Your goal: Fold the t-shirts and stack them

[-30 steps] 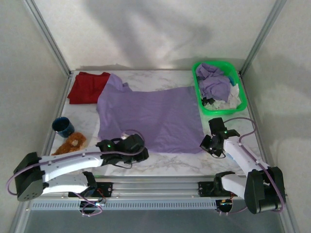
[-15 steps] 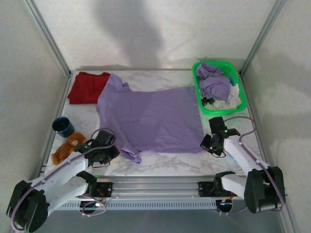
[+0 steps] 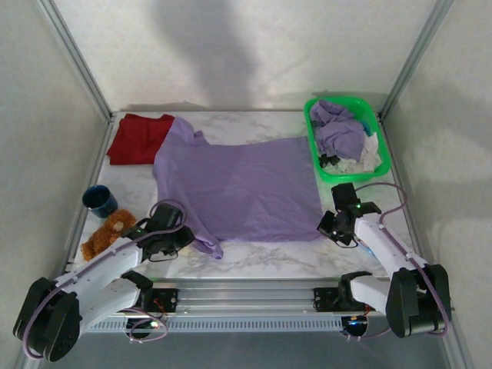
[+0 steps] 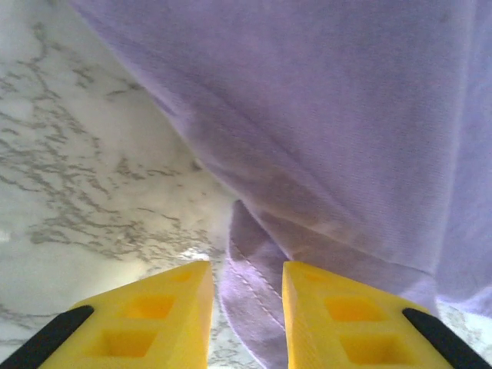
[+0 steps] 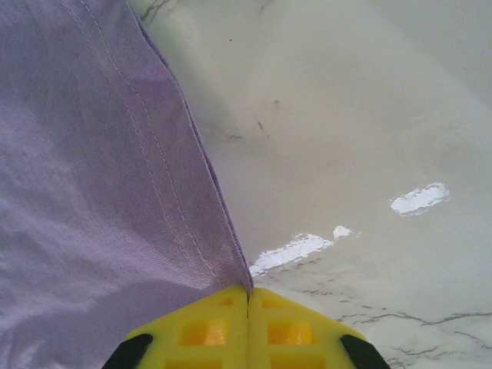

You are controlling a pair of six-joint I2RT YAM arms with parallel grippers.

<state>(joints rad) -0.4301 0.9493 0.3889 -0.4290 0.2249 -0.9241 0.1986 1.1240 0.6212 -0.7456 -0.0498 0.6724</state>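
The limp, light lavender-purple cloth t-shirt [image 3: 246, 184] lies spread ahead of your claws: your right claw [image 5: 247, 292] is clenched on one hem corner (good), and your left claw [image 4: 246, 270] straddles the other, though I cannot tell if it pinches.

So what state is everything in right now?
lavender t-shirt: spread flat, near-left corner bunched
red t-shirt: set aside, far left
green basket: holds crumpled clothes
blue cup: upright
brown toy: lying flat
left claw: straddling the bunched corner, grip unclear
right claw: shut on the near-right hem corner
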